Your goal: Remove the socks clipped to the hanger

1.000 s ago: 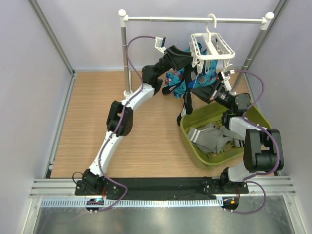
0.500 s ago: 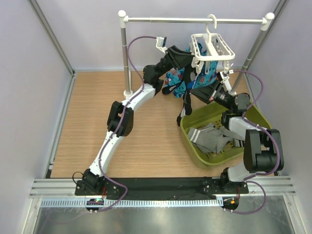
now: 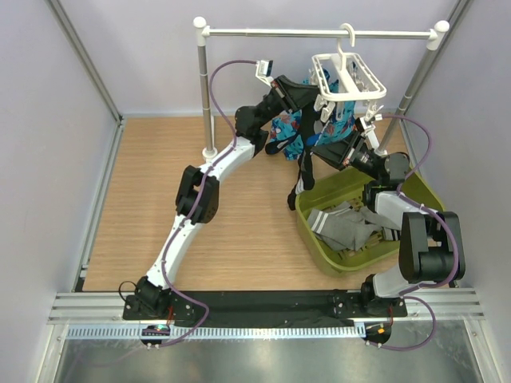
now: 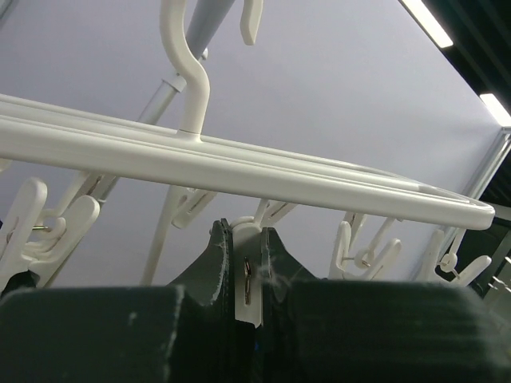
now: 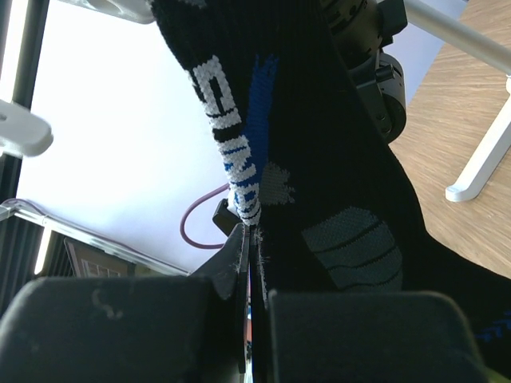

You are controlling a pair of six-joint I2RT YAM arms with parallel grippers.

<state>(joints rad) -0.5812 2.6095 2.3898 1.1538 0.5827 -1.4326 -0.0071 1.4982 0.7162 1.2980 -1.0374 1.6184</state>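
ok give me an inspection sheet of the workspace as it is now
surface: wooden tabletop, carrying the rail stand and green basket
job's things: hanger hooked on the rail; black sock hanging under it; grey socks in the basket
clutter: blue patterned cloth below the hanger
grippers: left gripper shut on a clip peg; right gripper shut on the black sock
cables: purple cable looping off the left arm, another off the right
surroundings: pale walls
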